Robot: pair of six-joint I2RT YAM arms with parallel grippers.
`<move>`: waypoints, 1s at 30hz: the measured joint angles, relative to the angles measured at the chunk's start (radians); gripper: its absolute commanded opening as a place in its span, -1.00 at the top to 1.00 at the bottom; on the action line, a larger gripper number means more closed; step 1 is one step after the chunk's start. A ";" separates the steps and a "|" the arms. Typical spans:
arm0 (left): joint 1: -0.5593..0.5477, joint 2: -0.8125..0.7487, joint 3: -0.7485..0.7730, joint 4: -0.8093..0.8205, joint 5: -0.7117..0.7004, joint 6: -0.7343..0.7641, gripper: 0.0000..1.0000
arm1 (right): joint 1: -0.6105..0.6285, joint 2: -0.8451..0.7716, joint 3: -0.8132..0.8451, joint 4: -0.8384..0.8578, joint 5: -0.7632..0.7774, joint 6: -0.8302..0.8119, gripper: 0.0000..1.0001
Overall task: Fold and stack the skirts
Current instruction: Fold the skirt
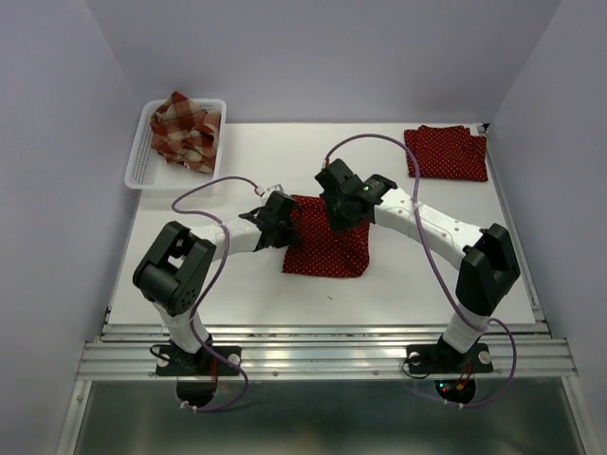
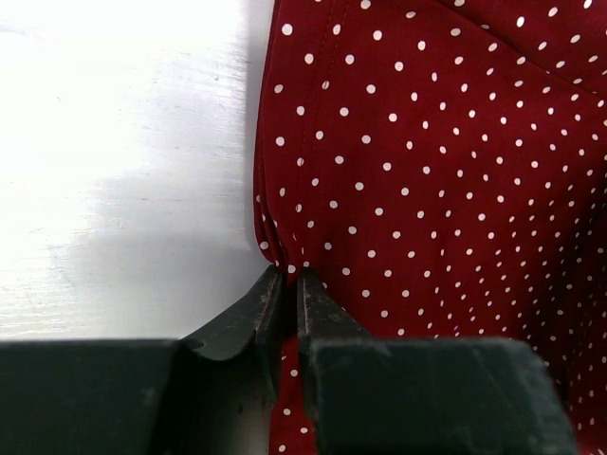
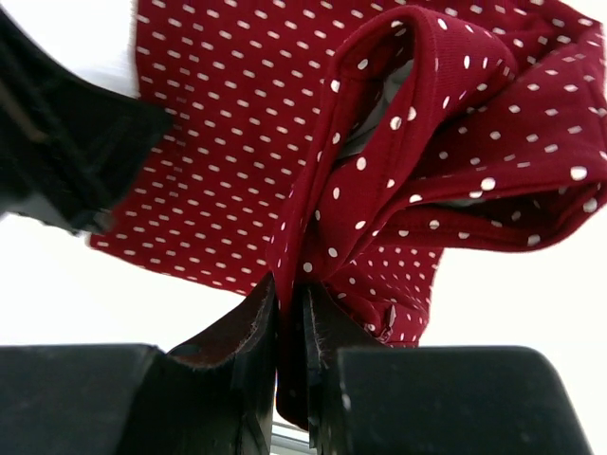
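**Skirts: one folded, one in hand, one waiting**

1. Far dotted skirt (image 1: 446, 152): seemingly folded, far-right tabletop (image 1: 237, 284).
2. Centre dotted skirt (image 1: 327, 242): your left fingers (image 2: 266, 308) pinch its left edge and your right fingers (image 3: 251, 322) pinch a raised fold.
3. Plaid skirt (image 1: 185, 128): crumpled in the white basket (image 1: 137, 161).

No stack yet.

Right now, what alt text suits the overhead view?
A dotted red skirt lies mid-table, pinched by the left hand at its left edge and the right hand at its top. Another dotted skirt lies folded far right; a plaid skirt sits in a white basket.
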 measured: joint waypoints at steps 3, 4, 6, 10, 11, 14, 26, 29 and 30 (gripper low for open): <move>0.000 0.000 -0.006 0.014 0.007 -0.005 0.86 | 0.000 0.003 -0.005 0.047 -0.048 0.016 0.99; 0.000 0.000 -0.008 0.016 0.008 -0.006 0.87 | -0.002 0.003 -0.007 0.063 -0.064 0.020 0.99; 0.000 0.000 -0.009 0.020 0.010 -0.009 0.86 | -0.002 0.003 -0.013 0.090 -0.088 0.027 0.99; 0.000 0.000 -0.013 0.027 0.014 -0.017 0.86 | -0.002 0.022 -0.013 0.133 -0.138 0.042 0.99; 0.000 -0.002 -0.015 0.030 0.014 -0.019 0.86 | -0.002 0.035 -0.013 0.144 -0.148 0.043 0.99; 0.000 -0.006 -0.022 0.033 0.014 -0.024 0.86 | -0.002 0.063 -0.013 0.162 -0.175 0.048 0.99; 0.000 -0.013 -0.030 0.033 0.014 -0.036 0.86 | -0.002 0.122 -0.019 0.241 -0.278 0.074 0.99; 0.000 -0.015 -0.034 0.034 0.014 -0.039 0.86 | -0.002 0.146 -0.020 0.250 -0.301 0.079 0.99; 0.000 -0.017 -0.035 0.034 0.014 -0.040 0.86 | -0.002 0.151 -0.023 0.257 -0.308 0.082 0.99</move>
